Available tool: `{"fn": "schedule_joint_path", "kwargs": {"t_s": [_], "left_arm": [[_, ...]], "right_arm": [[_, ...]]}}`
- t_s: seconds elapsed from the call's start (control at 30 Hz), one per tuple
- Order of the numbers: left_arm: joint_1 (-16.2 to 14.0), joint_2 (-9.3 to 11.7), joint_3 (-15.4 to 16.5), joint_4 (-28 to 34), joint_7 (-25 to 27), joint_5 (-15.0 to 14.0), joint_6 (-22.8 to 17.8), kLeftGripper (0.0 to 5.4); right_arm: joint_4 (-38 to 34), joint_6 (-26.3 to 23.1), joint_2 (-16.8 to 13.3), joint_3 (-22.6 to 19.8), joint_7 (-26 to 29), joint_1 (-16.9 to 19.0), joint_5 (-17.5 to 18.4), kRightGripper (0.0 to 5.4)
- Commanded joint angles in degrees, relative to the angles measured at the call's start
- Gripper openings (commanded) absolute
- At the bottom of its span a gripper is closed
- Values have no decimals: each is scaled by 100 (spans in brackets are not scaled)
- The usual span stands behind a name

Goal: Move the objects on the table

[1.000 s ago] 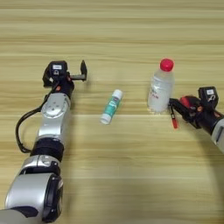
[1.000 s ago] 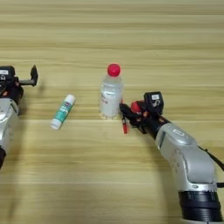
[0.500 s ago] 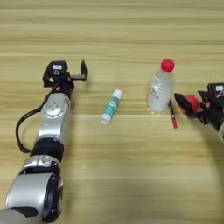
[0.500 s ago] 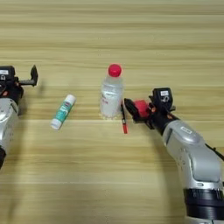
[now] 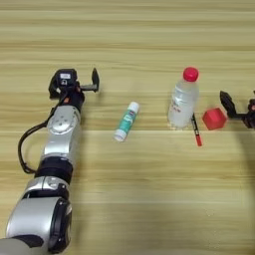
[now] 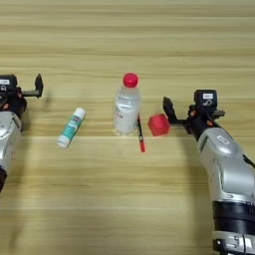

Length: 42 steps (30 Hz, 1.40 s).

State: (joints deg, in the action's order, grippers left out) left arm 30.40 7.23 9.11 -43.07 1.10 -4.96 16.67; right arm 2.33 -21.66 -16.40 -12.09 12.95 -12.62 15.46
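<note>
A small clear bottle [image 6: 126,105] with a red cap stands upright mid-table. A thin red pen [image 6: 140,133] lies against its right base, and a small red cube [image 6: 158,124] rests on the wood just right of the pen. To the bottle's left lies a slim white-and-green tube [image 5: 126,121]. My right gripper [image 6: 182,112] is open, its near finger just right of the cube and not holding it. My left gripper [image 5: 82,82] is parked open at the far left, apart from the tube.
The light wooden table [image 5: 149,199] with horizontal plank grain fills both views. My left arm [image 5: 57,149] stretches up the left side, and my right arm [image 6: 226,174] runs along the right side.
My right gripper, which was shut on the red cube beside the bottle, has opened and drawn back to the right, leaving the cube on the table. The left arm has not moved.
</note>
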Motion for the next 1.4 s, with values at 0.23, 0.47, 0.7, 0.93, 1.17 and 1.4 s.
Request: {"fn": "schedule_joint_path", "kwargs": {"t_s": [0.23,0.47,0.7,0.93,1.17,1.4], "left_arm": [[67,-28,-33,52,-75,42,-14,540],[66,-28,-39,51,-62,26,-9,540],[40,-16,-31,73,-58,22,-2,540],[-191,-59,-53,401,-230,80,-145,540],[-929,-333,-222,1595,-441,143,-585,540],[-1537,-395,-321,2680,-613,274,-1133,540]], "right_arm": [[1503,1363,68,-139,-43,-641,-251,537],[2205,2281,120,-112,28,-824,-371,537],[2929,2832,114,-185,16,-1015,-368,537],[3165,3031,67,-166,33,-1108,-410,537],[3306,3082,25,-140,64,-1165,-449,537],[3263,3077,54,-117,31,-1147,-476,537]]}}
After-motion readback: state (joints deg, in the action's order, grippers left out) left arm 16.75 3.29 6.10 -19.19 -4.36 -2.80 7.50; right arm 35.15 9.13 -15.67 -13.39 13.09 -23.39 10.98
